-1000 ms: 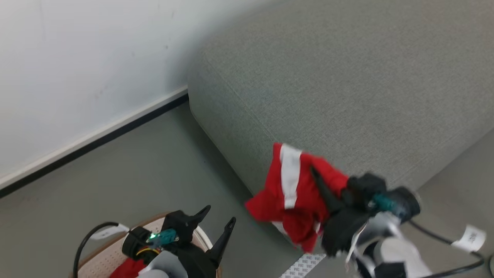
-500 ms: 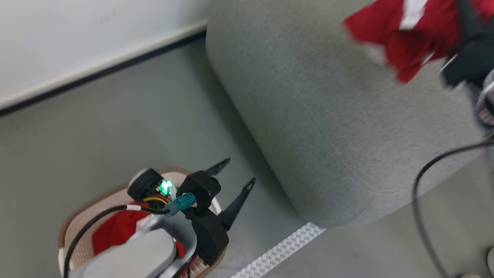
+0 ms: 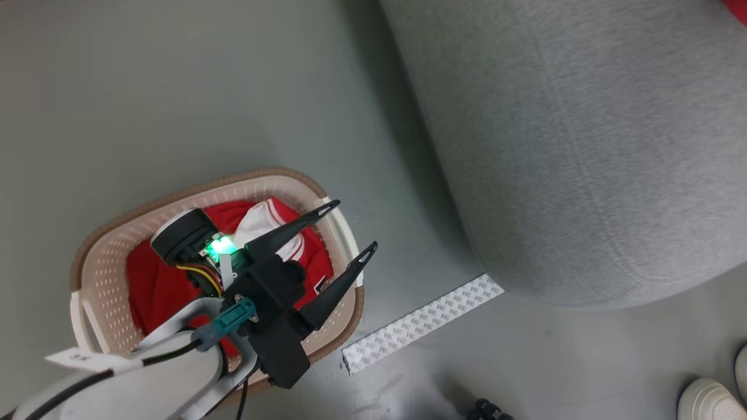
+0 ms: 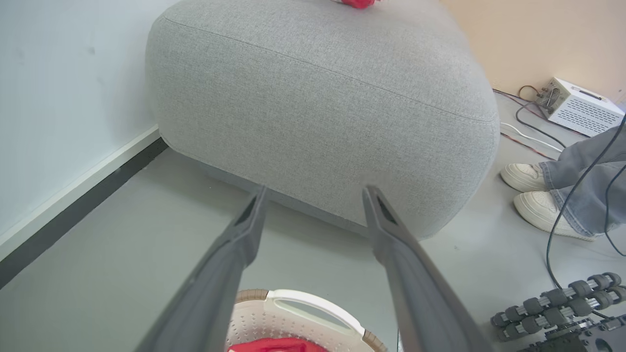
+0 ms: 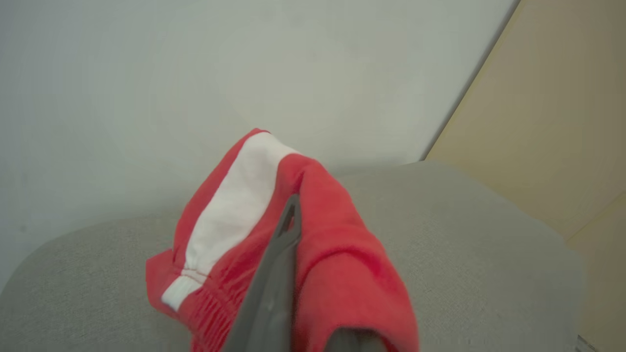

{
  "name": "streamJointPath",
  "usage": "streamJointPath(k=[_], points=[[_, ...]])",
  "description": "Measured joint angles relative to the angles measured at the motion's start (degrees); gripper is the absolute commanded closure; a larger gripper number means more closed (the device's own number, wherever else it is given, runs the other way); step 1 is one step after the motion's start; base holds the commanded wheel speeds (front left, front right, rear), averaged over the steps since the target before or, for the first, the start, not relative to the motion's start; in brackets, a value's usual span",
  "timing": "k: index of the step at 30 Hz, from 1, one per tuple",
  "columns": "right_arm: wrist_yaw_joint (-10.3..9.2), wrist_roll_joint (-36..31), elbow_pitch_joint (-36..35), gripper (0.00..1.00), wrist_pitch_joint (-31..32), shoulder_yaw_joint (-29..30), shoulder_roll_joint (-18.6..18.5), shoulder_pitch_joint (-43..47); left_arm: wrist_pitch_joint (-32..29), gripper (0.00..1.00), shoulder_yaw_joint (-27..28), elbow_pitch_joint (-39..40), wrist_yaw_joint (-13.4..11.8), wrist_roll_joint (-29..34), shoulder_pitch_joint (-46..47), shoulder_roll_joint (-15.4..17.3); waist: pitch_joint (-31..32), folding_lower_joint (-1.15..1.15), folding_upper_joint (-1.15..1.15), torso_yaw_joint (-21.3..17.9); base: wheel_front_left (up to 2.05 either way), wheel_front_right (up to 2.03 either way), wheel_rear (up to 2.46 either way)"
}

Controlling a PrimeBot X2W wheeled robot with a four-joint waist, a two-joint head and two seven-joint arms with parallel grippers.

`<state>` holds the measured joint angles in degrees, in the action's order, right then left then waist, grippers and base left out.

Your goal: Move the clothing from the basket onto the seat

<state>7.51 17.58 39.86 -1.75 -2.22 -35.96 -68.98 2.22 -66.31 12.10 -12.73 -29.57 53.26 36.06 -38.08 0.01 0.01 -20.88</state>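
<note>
Left gripper (image 3: 354, 226) above the basket (image 3: 105, 274), fingers spread wide, nothing between them; red garment (image 3: 152, 280) with white trim crumpled inside the basket, under that gripper; right gripper (image 5: 296, 220) clamped tight on the other red garment (image 5: 342, 274), white stripe to one side, fabric draped over the fingers, up over the grey seat (image 5: 464, 254), touching it or not unclear; basket on the floor just beside the seat; strip of white tape (image 3: 420, 324) on the floor near both; pale shoe (image 3: 706, 399) well apart.
</note>
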Motion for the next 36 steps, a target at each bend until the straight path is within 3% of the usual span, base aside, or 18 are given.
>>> streamJointPath(k=[5, 6, 7, 8, 9, 15, 25, 36], points=[[0.00, 1.34, 6.62, 1.00, -4.48, 2.66, 1.40, 0.31, 0.62, 0.00, 0.31, 1.83, -0.67, 0.70, -0.01, 1.24, -3.22, 0.00, 0.00, 1.43, 0.00, 0.00, 0.00], [0.00, 1.24, 7.82, 0.78, -5.13, 2.90, 1.53, 0.42, 0.68, 0.00, 0.31, 2.01, -0.67, 0.78, 0.00, 1.45, -3.67, 0.00, 0.00, 1.68, 0.00, 0.00, 0.00], [0.00, 1.02, 9.09, 0.78, -5.56, 2.99, 1.78, 0.73, 0.94, 0.00, 0.34, 2.08, -0.67, 0.78, -0.02, 1.57, -3.98, 0.00, 0.00, 1.96, 0.00, 0.00, 0.00], [0.00, 0.92, 10.44, 0.61, -5.83, 3.10, 2.30, 1.35, 1.14, 0.00, 0.44, 2.07, -0.67, 0.67, -0.04, 1.58, -4.16, 0.00, 0.00, 2.26, 0.00, 0.00, 0.00], [0.00, 0.82, 11.71, 0.00, -5.84, 3.02, 2.89, 1.89, 1.42, 0.00, 0.49, 2.00, -0.65, 0.58, -0.08, 1.63, -4.20, 0.00, 0.00, 2.51, 0.00, 0.00, 0.00], [0.00, -1.14, 14.25, 0.00, -7.55, 0.96, 4.20, 4.12, 2.99, 0.00, -0.03, 0.59, 0.02, 0.07, -0.40, 0.46, -2.49, -0.02, -0.01, 3.27, 0.00, 0.00, 0.00], [0.00, -1.15, 12.76, 0.00, -8.92, -3.77, 5.28, 13.69, 9.53, 0.00, -0.96, -7.91, 1.14, -3.80, -5.34, -4.97, 5.59, -0.02, -0.01, 4.39, 0.00, 0.00, 0.00], [0.00, -3.70, 1.07, 0.00, -5.25, -8.00, 6.32, 32.59, 12.57, 0.00, 0.90, -15.88, 1.70, -10.35, -18.57, -10.34, 21.21, -0.03, -0.03, 6.50, 0.00, 0.00, 0.00]])
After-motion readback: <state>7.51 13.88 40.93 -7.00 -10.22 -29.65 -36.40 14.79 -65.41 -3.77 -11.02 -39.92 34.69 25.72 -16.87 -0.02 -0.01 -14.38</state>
